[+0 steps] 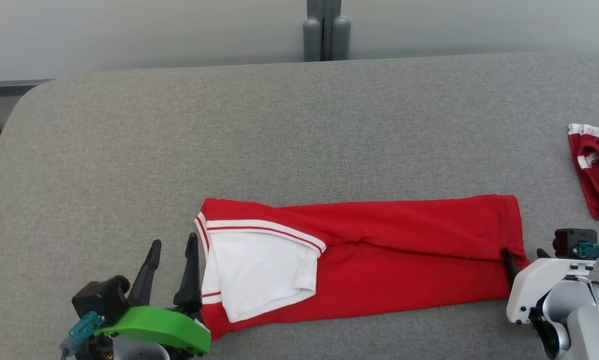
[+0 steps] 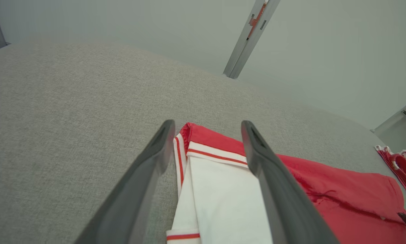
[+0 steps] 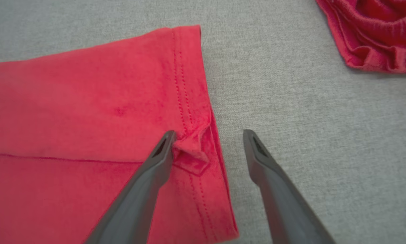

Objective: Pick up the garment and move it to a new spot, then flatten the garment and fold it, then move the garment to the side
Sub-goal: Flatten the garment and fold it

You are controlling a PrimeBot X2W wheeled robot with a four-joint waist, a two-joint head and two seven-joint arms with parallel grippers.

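Observation:
The garment is red with white, red-striped sleeves. It lies folded into a long band across the near part of the grey table. My left gripper stands open at the band's left, sleeve end, its right finger beside the cloth edge. In the left wrist view the left gripper frames the striped edge of the garment with nothing clamped. My right gripper is open at the band's right hem. In the right wrist view the right gripper has its left finger against a small pucker in the garment.
A second red and white piece of clothing lies crumpled at the table's right edge, also seen as the crumpled clothing beyond the hem. A grey post stands behind the table. Bare grey surface stretches behind and left of the band.

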